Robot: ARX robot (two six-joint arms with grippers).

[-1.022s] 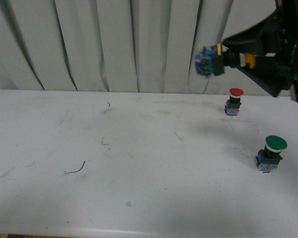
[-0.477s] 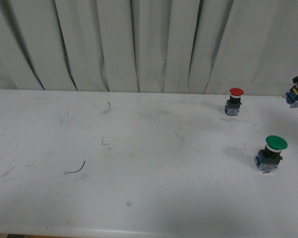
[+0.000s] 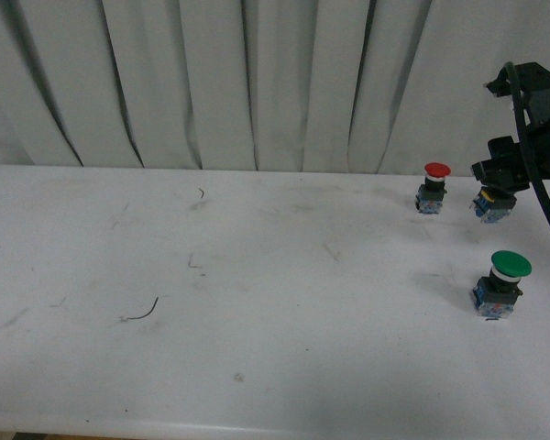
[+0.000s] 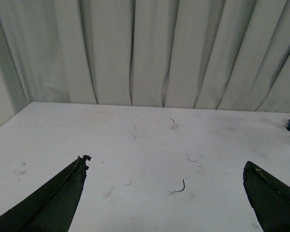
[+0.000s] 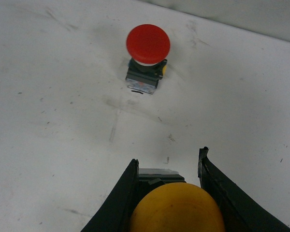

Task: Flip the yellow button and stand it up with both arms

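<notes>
Front view: set back, looking down across the table (image 3: 257, 302) toward the curtain (image 3: 211, 82). Left wrist view: low over the same table, facing the same curtain. Right wrist view: close, aimed steeply down at the red button (image 5: 148, 42), also visible far right in the front view.

White bench (image 3: 257, 348), scuffed, with faint dark marks. Red-capped button (image 3: 432, 188) upright on it, just beside the right hand (image 3: 489, 194), to that hand's left, not touching. Green-capped button (image 3: 500, 284) also upright, near the hand on the side toward the robot, clear of it. Thin dark curl of wire (image 3: 145, 312) lying flat, well apart from the hand, far to its left. Pleated pale curtain (image 3: 211, 82) hanging beyond the hand along the bench's far edge.
</notes>
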